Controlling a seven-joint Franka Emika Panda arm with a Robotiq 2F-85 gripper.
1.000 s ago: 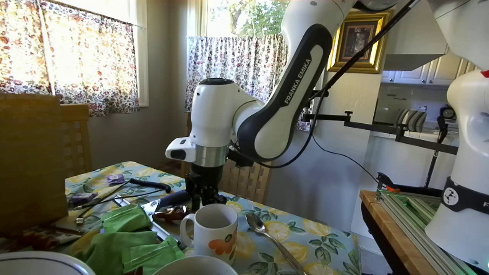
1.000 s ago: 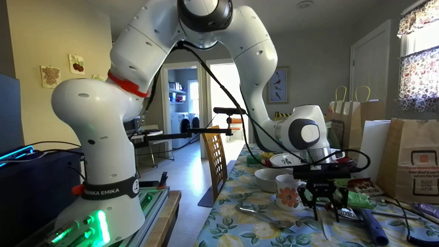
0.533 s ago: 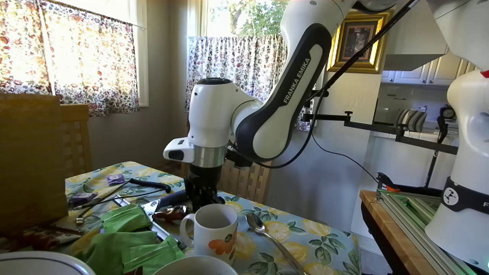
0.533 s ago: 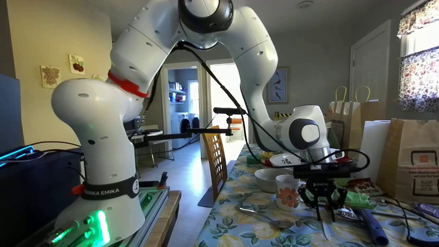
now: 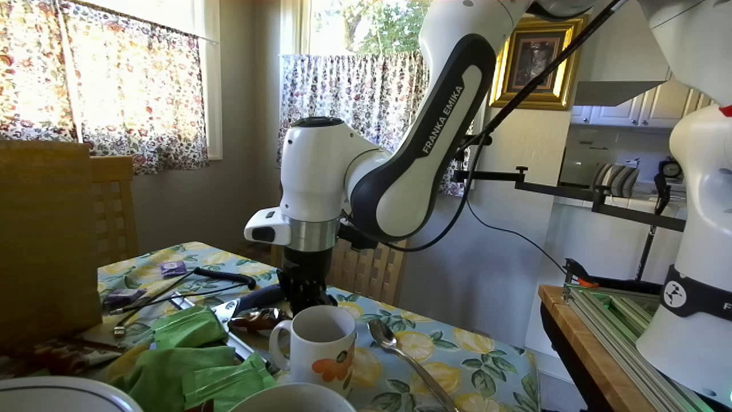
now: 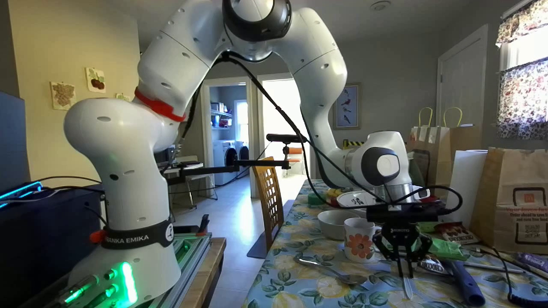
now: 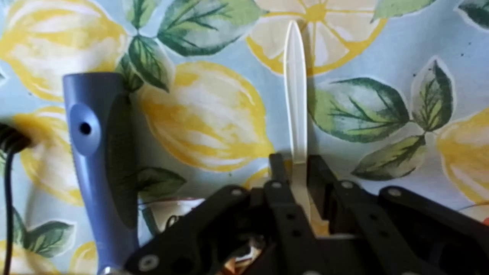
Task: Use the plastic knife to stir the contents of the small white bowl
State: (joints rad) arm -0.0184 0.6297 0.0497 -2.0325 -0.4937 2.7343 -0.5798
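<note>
Gripper (image 7: 297, 162) narrow astride knife (image 7: 295, 88) (slim gap, wrist view); small white bowl (image 6: 330, 226) only in both exterior views.

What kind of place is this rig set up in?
Most likely a home's kitchen-dining area: the pale-blue lemon-print tablecloth, floral-print fabric curtains and white panelled kitchen cabinets all point that way.
</note>
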